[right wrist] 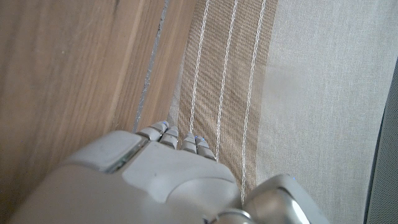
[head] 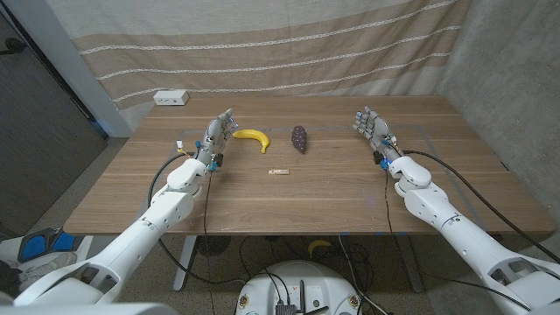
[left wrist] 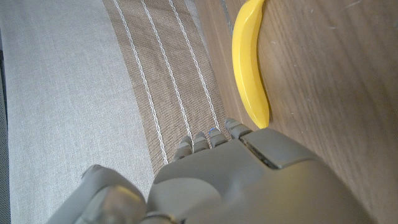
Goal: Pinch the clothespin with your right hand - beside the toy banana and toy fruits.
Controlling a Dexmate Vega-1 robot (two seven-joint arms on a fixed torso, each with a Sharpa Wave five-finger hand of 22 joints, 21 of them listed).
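The clothespin [head: 278, 171] lies on the table [head: 332, 197], just in front of the toy banana [head: 253, 137] and purple toy fruit [head: 299, 138]. Right hand [head: 372, 128] and left hand [head: 219, 131] hold nothing, fingers extended.

no readable text, label or number anywhere.

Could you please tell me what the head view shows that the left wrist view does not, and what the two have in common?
Head view alone: the clothespin, the dark toy fruit, the right hand, open and apart from the clothespin, and a white power strip. Left wrist view alone: a close look along the palm of the left hand, fingers straight. Both: the toy banana beside the left hand, the wooden table and the striped curtain.
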